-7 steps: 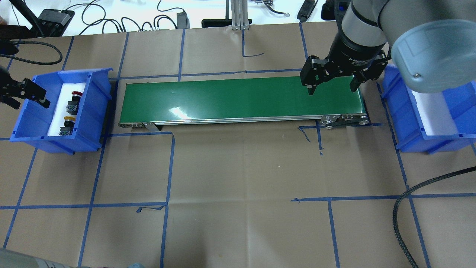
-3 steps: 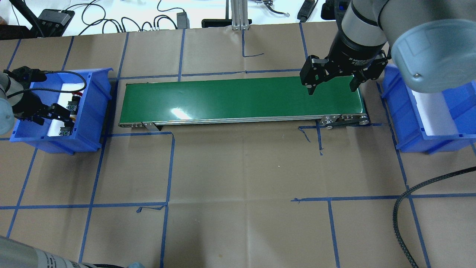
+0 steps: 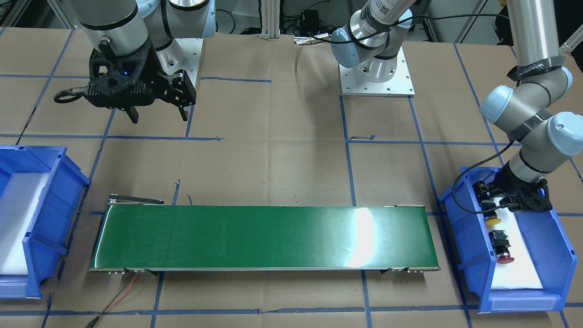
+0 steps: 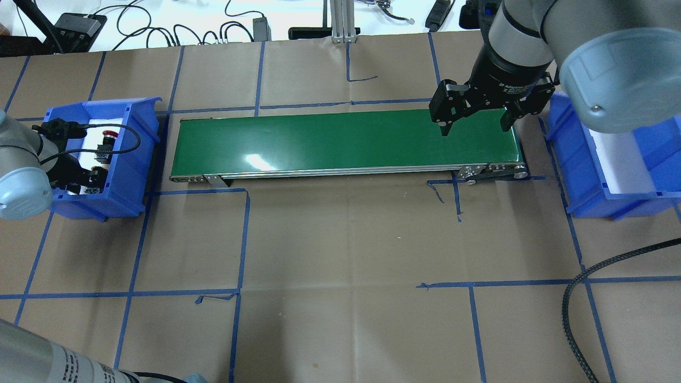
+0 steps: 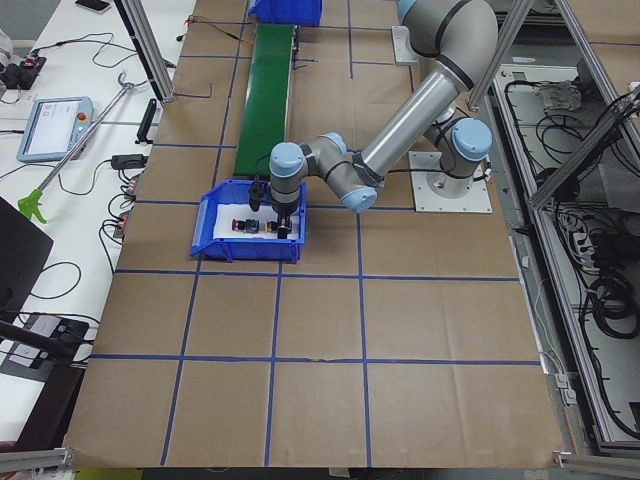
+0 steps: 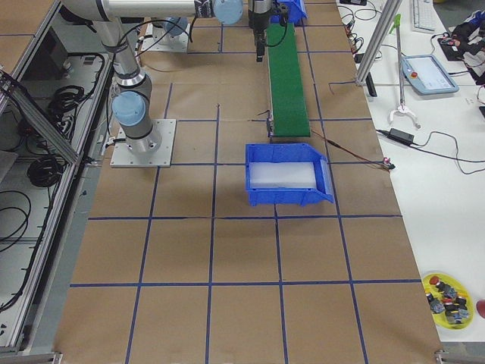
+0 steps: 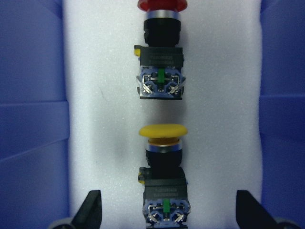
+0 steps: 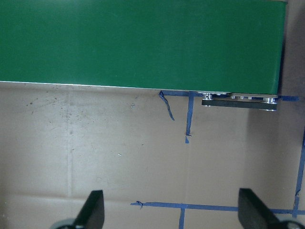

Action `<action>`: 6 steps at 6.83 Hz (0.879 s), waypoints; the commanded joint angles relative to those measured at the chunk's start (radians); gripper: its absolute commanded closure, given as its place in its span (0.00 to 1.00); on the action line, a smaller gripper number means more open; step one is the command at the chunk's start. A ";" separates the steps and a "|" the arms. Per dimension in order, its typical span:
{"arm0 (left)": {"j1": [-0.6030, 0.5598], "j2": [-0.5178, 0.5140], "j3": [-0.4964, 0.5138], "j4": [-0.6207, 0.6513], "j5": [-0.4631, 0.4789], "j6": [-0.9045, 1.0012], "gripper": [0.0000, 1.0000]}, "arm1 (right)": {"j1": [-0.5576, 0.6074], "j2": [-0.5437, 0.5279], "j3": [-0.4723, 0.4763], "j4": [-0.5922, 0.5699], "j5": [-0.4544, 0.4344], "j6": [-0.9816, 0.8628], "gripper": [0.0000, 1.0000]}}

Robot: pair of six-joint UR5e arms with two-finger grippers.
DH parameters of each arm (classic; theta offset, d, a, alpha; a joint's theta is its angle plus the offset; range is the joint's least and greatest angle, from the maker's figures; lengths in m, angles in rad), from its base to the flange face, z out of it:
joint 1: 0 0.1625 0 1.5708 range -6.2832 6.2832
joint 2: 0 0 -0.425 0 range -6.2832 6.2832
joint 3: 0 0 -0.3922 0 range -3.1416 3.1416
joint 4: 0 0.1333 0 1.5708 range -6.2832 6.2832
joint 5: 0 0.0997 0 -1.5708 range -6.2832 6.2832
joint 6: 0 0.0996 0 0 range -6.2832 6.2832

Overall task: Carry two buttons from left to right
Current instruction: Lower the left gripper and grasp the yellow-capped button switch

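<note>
The yellow button (image 7: 161,131) and the red button (image 7: 161,5) lie in line on white foam in the left blue bin (image 4: 133,159). They also show in the front view, yellow (image 3: 493,221) and red (image 3: 504,259). My left gripper (image 7: 169,210) is open, low inside the bin, with one finger on each side of the yellow button's rear block and apart from it. In the overhead view the left gripper (image 4: 80,178) hides most of the yellow button, while the red button (image 4: 108,134) shows. My right gripper (image 4: 474,127) is open and empty above the right end of the green conveyor belt (image 4: 340,141).
The right blue bin (image 4: 574,159) with white foam stands past the belt's right end; it also shows in the front view (image 3: 50,218). A black cable (image 4: 572,303) lies at the front right. Blue tape lines cross the brown paper.
My left arm has swung in over the left bin and come down around the yellow button. The right arm has not moved.
</note>
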 commanded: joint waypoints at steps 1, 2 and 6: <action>0.004 -0.001 0.001 0.008 -0.003 -0.005 0.01 | 0.002 0.000 0.001 0.000 0.000 0.000 0.00; 0.004 0.005 0.005 0.007 -0.009 -0.008 0.12 | 0.000 0.000 0.001 0.000 0.000 0.000 0.00; 0.006 0.008 0.014 0.005 -0.033 -0.008 0.79 | 0.002 0.000 0.001 0.000 0.000 0.002 0.00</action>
